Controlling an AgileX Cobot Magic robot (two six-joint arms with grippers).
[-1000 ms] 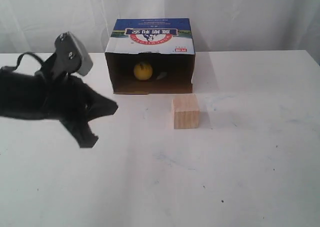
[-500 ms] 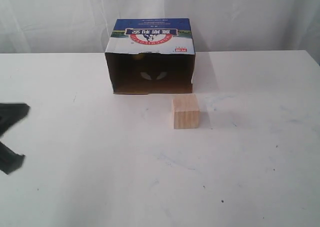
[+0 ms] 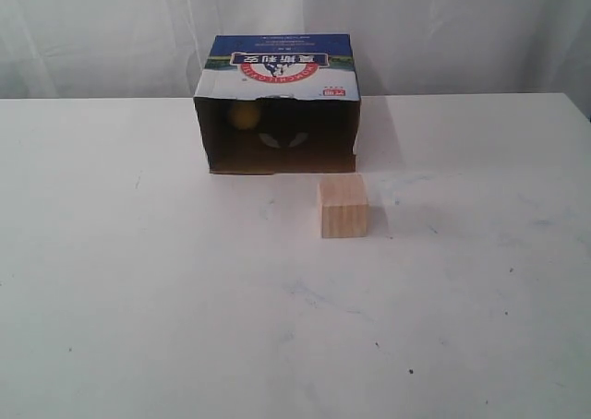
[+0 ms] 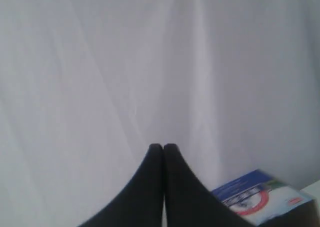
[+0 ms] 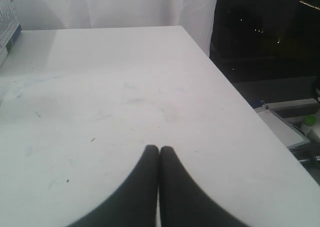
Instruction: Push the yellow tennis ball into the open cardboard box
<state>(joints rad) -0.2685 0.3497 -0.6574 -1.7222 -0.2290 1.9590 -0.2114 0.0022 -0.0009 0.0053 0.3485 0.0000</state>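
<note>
The yellow tennis ball (image 3: 244,115) lay inside the open cardboard box (image 3: 282,64), dim in the shadow and toward the left side of the box's dark interior as the exterior view showed it. The box stood on the white bench (image 3: 185,299) with its open face toward that camera and its blue printed top upward. A pale wooden cube (image 3: 343,207) stood on the bench near the box, in front of its right corner and not touching it. A white curtain (image 3: 443,31) hung behind the box.

The left tool (image 4: 163,148) was narrowed fully, its two dark fingers pressed tip to tip with nothing between them; it faced the curtain, with part of the box's blue top in view beyond it. The right tool (image 5: 158,149) was closed the same way and held nothing, above bare bench well apart from the box.
</note>
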